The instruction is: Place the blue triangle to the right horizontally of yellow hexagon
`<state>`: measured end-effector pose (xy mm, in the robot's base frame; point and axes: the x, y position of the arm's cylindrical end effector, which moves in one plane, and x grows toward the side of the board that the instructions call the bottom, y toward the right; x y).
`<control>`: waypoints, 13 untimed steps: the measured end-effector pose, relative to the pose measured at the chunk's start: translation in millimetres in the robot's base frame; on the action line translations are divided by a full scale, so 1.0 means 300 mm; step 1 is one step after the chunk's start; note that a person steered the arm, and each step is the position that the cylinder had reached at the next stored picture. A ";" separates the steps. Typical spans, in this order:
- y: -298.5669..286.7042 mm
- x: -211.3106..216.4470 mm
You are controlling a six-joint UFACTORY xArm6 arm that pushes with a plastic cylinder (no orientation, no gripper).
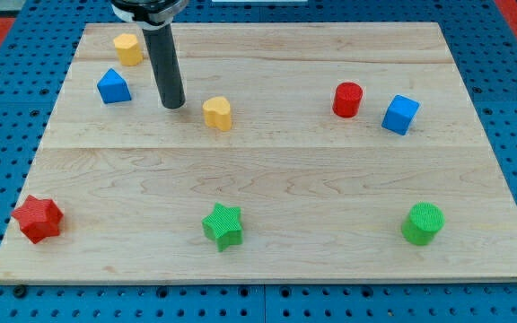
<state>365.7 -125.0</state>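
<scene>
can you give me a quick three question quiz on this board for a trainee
1. True or false: my tip touches the blue triangle.
2. Which block is nearest my tip? A) yellow heart B) red cylinder C) green star
3. Fill in: the yellow hexagon lies toward the view's ____ from the blue triangle.

Key: 1. False; my tip stands apart, to the view's right of the blue triangle. 2. A. 3. Top.
</scene>
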 end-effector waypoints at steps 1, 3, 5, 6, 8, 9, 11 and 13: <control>-0.012 0.036; -0.476 0.040; -0.216 -0.063; 0.039 -0.106; 0.262 -0.180; 0.195 -0.246; 0.327 -0.305; 0.463 -0.231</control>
